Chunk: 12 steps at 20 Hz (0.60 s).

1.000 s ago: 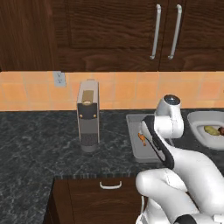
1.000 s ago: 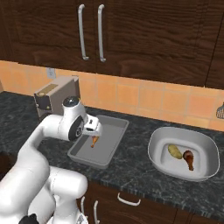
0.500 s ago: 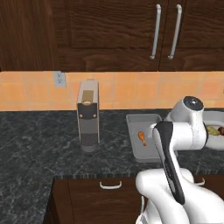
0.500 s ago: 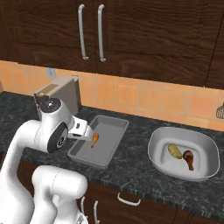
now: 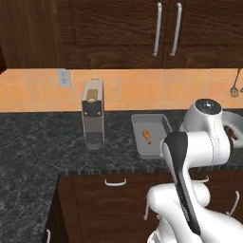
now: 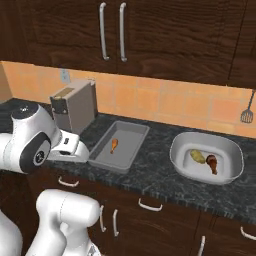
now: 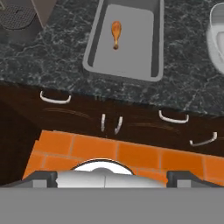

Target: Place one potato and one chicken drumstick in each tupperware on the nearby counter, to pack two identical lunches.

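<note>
The grey rectangular tupperware (image 6: 131,131) (image 5: 161,121) (image 7: 157,39) sits on the dark speckled counter (image 6: 150,175) and holds one chicken drumstick (image 6: 114,145) (image 5: 147,136) (image 7: 116,34). To its right, the white oval tupperware (image 6: 227,150) (image 7: 216,39) holds a potato (image 6: 197,156) beside a second drumstick (image 6: 212,163). In the left base view my arm hides most of that dish. My gripper (image 7: 112,177) is open and empty, hanging in front of the counter's edge and looking down over the cabinet fronts, with the grey tray ahead of it.
A grey upright coffee machine (image 5: 92,114) (image 6: 75,105) stands on the counter left of the tray. Drawers and doors with curved silver handles (image 7: 54,98) line the cabinet front below. A spatula (image 6: 246,114) hangs on the orange tiled wall at the right.
My arm has drawn back from over the grey tray toward the counter's front edge. The drumstick stays lying in the tray, and the jaws remain wide.
</note>
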Available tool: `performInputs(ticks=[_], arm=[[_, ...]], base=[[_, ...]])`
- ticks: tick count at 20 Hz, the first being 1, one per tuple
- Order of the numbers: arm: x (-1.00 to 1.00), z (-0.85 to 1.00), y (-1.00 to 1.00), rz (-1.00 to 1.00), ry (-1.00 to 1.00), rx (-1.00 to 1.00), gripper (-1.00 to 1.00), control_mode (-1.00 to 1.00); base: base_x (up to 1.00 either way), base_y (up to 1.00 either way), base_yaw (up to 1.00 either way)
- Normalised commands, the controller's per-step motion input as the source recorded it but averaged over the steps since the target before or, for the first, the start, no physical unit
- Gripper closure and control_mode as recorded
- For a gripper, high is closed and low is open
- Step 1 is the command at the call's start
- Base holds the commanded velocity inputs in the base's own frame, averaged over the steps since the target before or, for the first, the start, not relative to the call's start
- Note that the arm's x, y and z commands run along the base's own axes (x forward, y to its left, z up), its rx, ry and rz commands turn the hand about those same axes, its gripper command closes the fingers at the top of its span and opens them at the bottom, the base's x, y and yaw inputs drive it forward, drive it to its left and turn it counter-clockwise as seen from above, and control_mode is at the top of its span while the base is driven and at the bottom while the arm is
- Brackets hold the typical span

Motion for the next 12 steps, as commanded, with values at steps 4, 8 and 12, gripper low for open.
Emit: performInputs(ticks=[4,8,12], arm=[[0.0,0.0,0.0,0.0,0.0,0.0,-1.0,1.0],[0.0,0.0,0.0,0.0,0.0,0.0,-1.0,1.0],[0.0,0.0,0.0,0.0,0.0,0.0,-1.0,1.0]], base=[[-0.53,-0.97,-0.11],[-0.26,-1.0,-0.07],[-0.35,-1.0,-0.04]])
